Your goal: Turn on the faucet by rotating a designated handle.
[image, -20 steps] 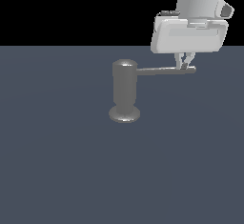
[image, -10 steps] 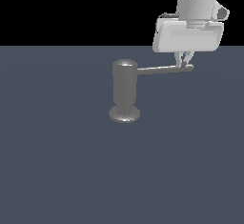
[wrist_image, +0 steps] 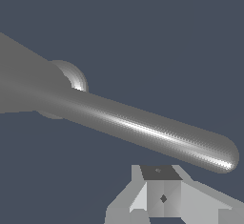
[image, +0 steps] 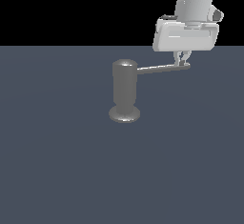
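The faucet (image: 125, 90) is a dull grey upright cylinder on a flared base, standing on the dark floor in the middle of the exterior view. Its handle (image: 162, 67) is a thin rod that juts toward the exterior view's right from near the top. My gripper (image: 182, 60) hangs over the rod's rounded tip, its fingers pressed together and low against the tip. In the wrist view the handle (wrist_image: 143, 127) runs across the picture, with the faucet's base (wrist_image: 71, 77) behind it. The joined fingertips (wrist_image: 162, 192) sit beside the rod, not around it.
A flat dark grey floor (image: 62, 170) spreads all around the faucet, with black background above it. The white arm (image: 190, 8) comes down from the exterior view's upper right. Nothing else stands on the floor.
My gripper has shifted a little toward the exterior view's left and upward in the picture. The handle's tip has swung with it by a small angle.
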You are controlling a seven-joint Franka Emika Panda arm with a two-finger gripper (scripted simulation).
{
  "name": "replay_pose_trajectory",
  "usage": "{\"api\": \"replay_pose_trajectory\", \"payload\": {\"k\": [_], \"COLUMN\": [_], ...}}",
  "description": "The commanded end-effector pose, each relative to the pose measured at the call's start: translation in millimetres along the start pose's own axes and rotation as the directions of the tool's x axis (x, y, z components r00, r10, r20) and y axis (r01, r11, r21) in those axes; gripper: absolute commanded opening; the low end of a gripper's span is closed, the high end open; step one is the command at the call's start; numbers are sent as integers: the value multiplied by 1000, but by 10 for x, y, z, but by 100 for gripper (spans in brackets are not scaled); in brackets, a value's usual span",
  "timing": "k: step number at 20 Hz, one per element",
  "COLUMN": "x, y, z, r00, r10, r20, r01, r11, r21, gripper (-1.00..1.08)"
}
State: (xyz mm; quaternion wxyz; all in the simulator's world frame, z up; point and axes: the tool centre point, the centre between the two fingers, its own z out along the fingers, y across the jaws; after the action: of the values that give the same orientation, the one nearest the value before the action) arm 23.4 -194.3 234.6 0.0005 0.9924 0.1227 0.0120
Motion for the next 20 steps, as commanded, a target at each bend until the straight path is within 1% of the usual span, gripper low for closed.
{"api": "replay_pose_trajectory", "payload": {"k": [1,18,19,20], "x": [-10,301,301,407], "y": [113,426,426,279], "z": [103,151,151,7], "r00": [1000,999,999,1000], "r10": [13,23,23,-1], "r20": [16,23,23,1], "r01": [-13,-23,-23,1], "r11": [1000,1000,1000,1000], "r21": [1,3,3,4], "gripper": [-100,-100,-100,-100]}}
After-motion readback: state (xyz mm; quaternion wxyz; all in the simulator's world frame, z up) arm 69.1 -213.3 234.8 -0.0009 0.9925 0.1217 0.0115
